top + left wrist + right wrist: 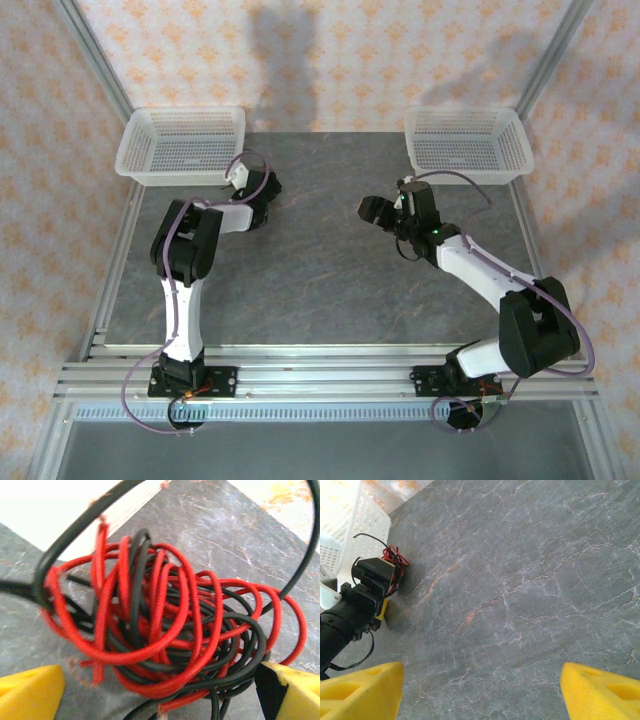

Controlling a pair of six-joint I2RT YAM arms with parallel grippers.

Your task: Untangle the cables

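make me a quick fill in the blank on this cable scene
1. The tangled cables are red and ____.
2. The left gripper has its jaws ____ at the tangle.
3. The right gripper is open and holds ____.
4. The tangle lies by the basket on the robot's ____.
Missing: black; open; nothing; left

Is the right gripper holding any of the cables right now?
No, the right gripper is open over the table, with the cables lying well away beside the white basket.
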